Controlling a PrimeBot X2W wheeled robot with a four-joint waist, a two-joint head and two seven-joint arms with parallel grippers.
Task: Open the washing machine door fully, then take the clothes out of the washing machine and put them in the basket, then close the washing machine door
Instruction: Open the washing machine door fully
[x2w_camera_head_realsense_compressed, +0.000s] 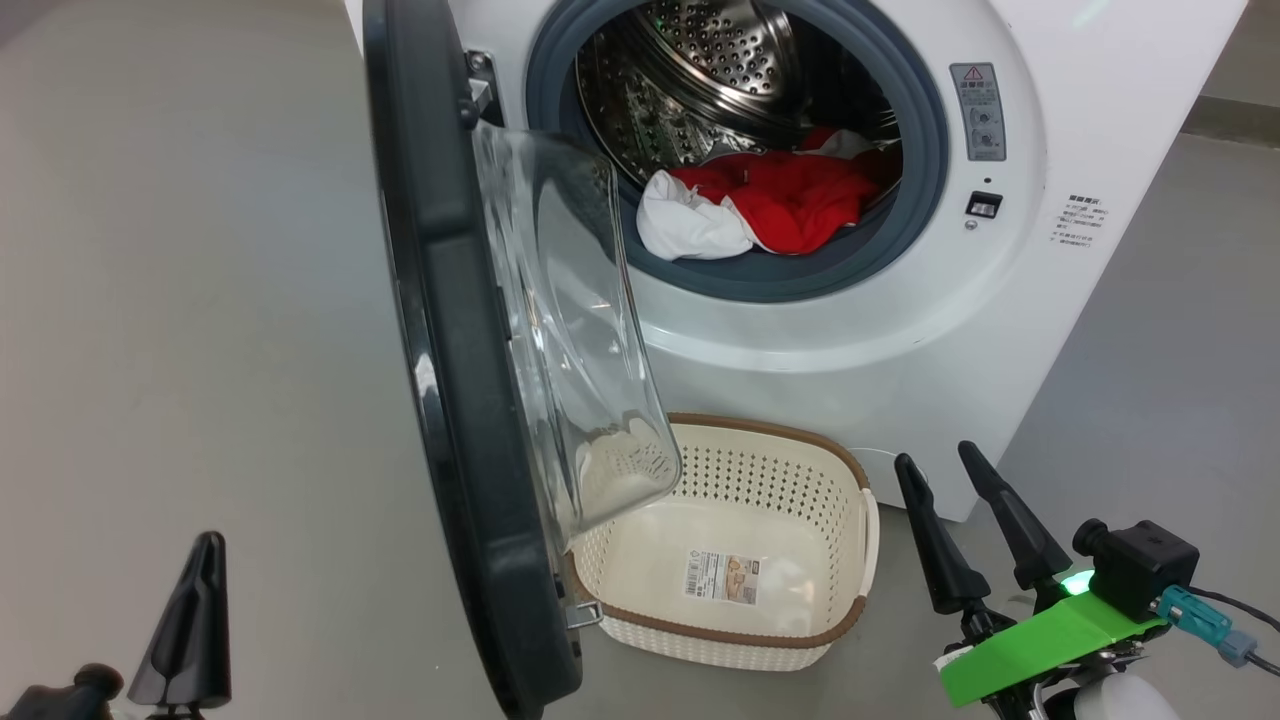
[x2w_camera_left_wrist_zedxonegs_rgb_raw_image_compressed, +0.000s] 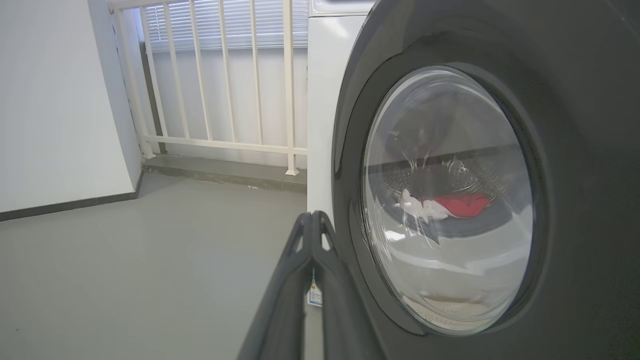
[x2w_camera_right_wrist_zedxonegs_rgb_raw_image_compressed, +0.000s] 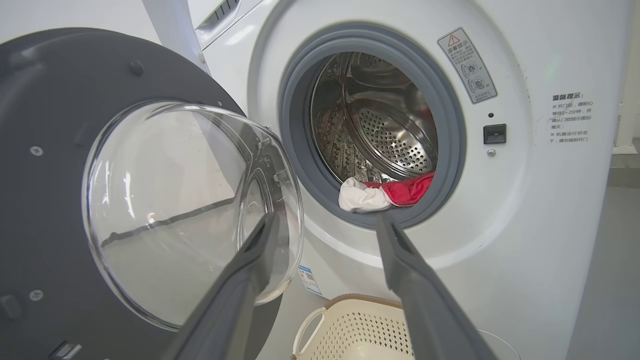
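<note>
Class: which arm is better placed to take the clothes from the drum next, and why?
Right. The right gripper is open, pointing at the clothes in the washing machine; the left gripper is shut, on the outer side of the washing machine door.

**Left gripper** (x2w_camera_head_realsense_compressed: 208, 548): matt black, tapering from a broad base to a blunt point. In the wrist view its fingers (x2w_camera_left_wrist_zedxonegs_rgb_raw_image_compressed: 290, 290) are dark grey, each with a narrow cut-out near the tip.

**Right gripper** (x2w_camera_head_realsense_compressed: 936, 458): the same tapered form, with smooth charcoal surfaces.

At its base — a flat bright-green plate (x2w_camera_head_realsense_compressed: 1040, 640), a small glowing green light (x2w_camera_head_realsense_compressed: 1076, 583), a black boxy camera module (x2w_camera_head_realsense_compressed: 1140, 570), and a teal connector (x2w_camera_head_realsense_compressed: 1195, 612) joined to a thin dark cable (x2w_camera_head_realsense_compressed: 1240, 601). Beneath these is a pale rounded shell (x2w_camera_head_realsense_compressed: 1125, 700).
</note>
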